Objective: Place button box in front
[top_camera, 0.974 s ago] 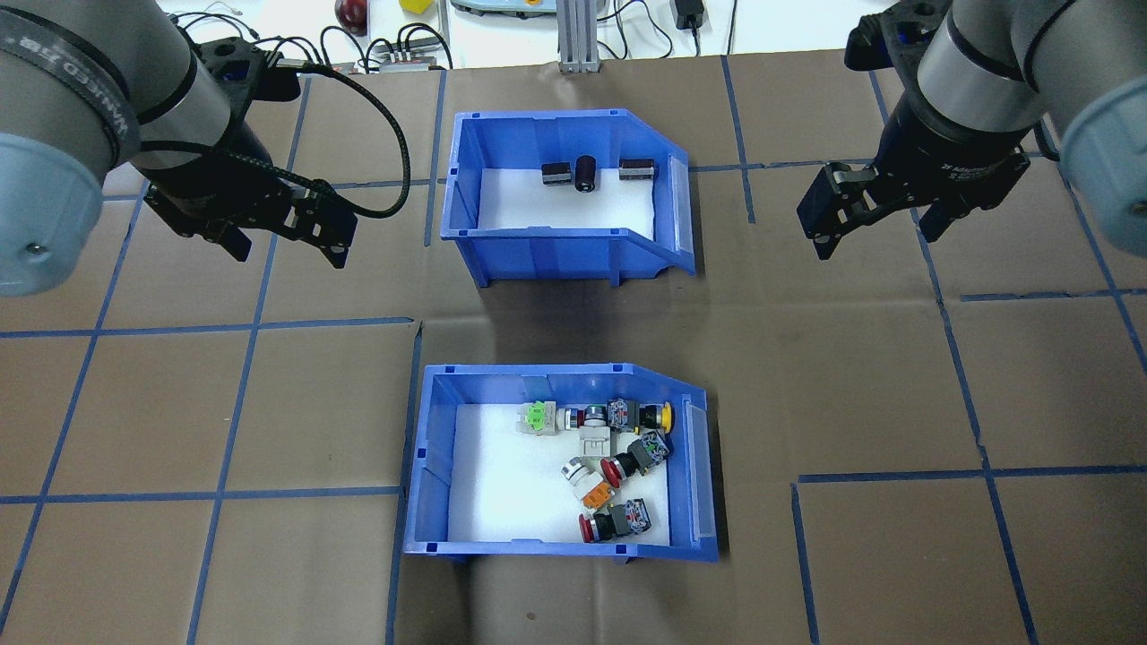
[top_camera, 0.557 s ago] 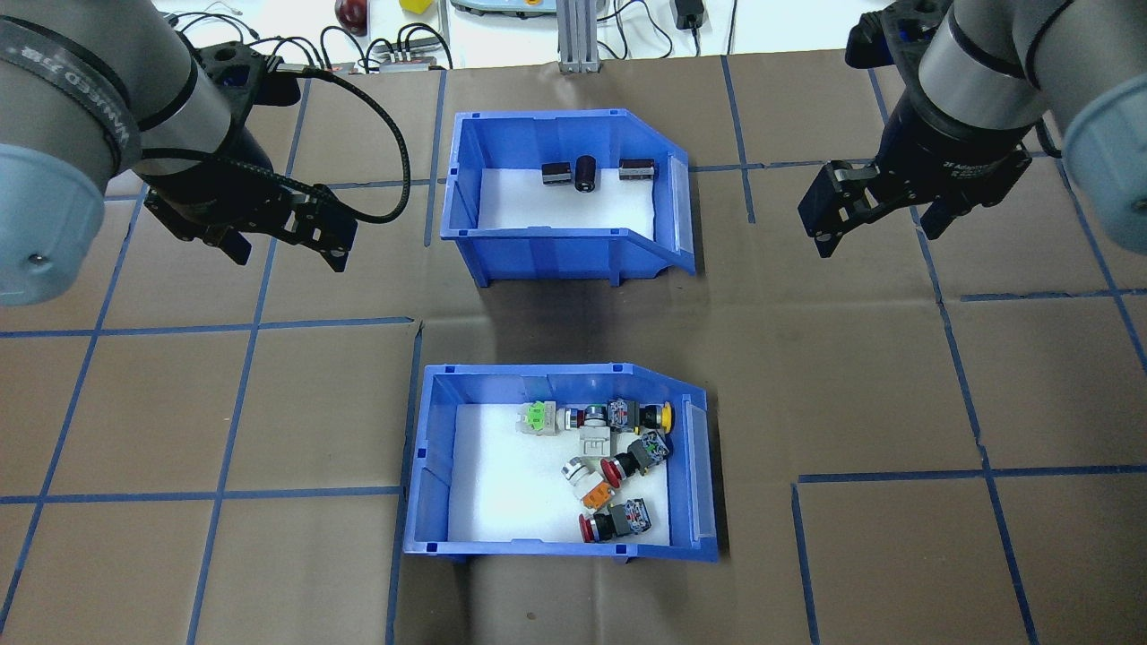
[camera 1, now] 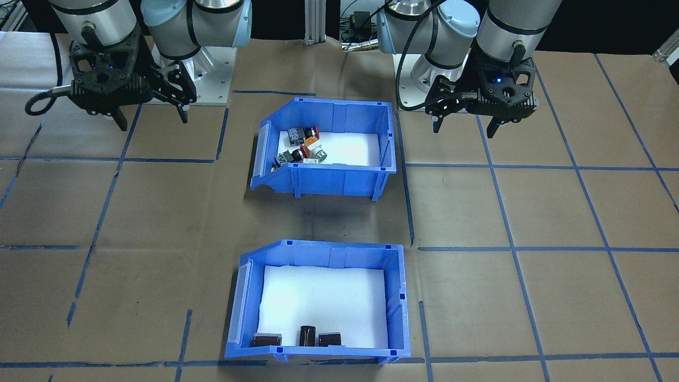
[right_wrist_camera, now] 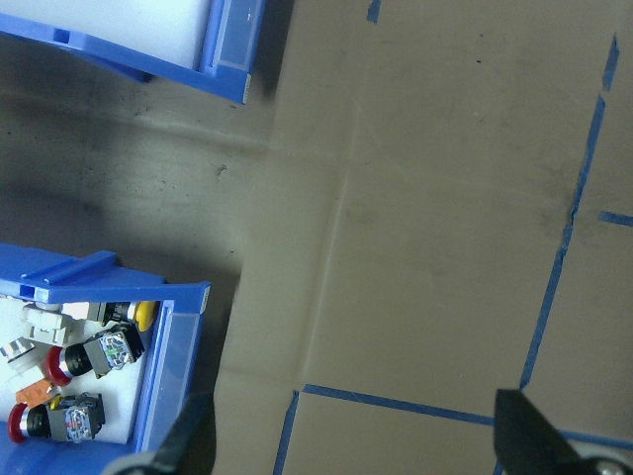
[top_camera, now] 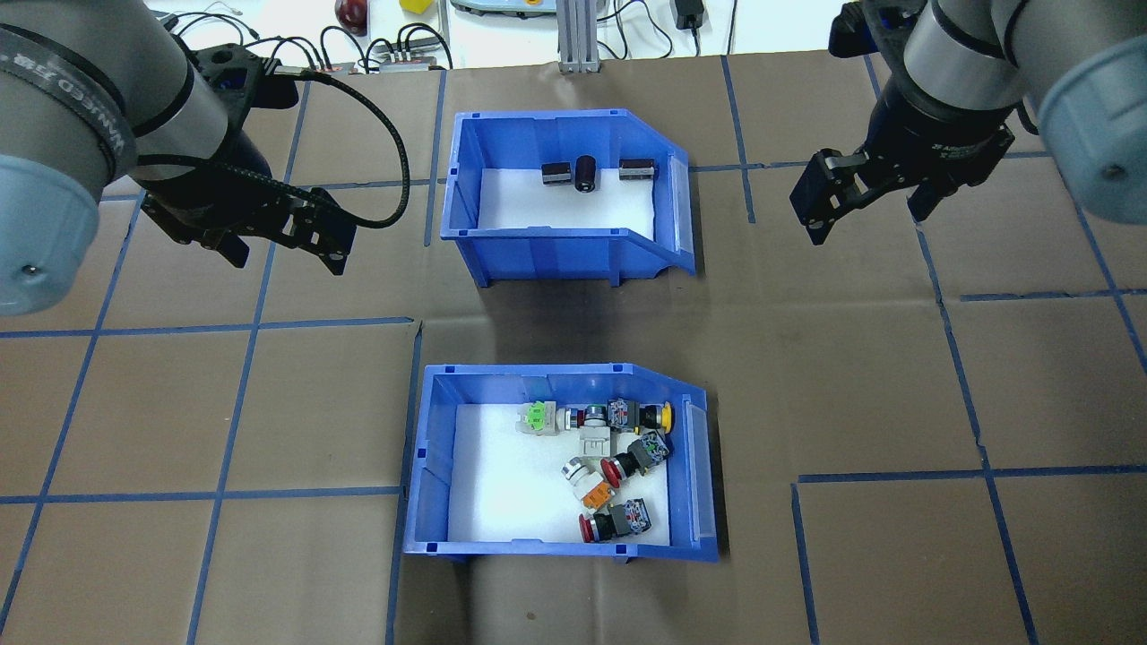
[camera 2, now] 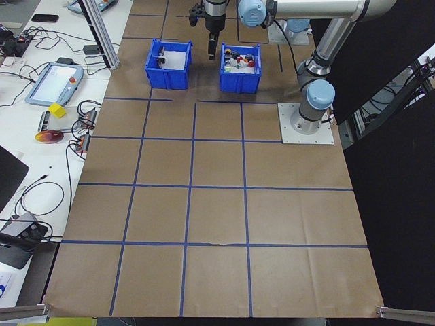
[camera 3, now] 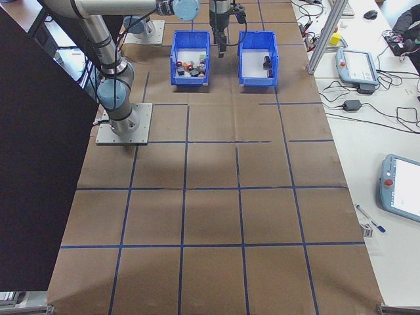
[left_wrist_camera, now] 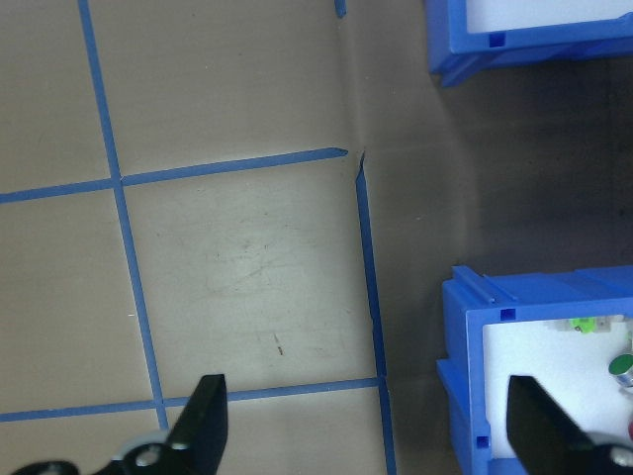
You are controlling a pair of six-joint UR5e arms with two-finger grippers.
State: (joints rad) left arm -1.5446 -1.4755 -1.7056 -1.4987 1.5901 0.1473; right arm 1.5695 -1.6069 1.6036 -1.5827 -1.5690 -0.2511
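Across the table from me, the front camera shows the button box (camera 1: 323,154) near my base, beside the other bin (camera 1: 318,302). Overhead, my left gripper (top_camera: 285,242) and right gripper (top_camera: 867,202) hover wide, empty, apart from both.

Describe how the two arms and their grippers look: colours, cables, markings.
Both arms have silver-grey tubes with pale blue joint caps. Each carries a black two-finger gripper: the left gripper has a looping black cable, the right gripper white lettering on its collar. In the front-facing view a small blue light glows on each wrist.
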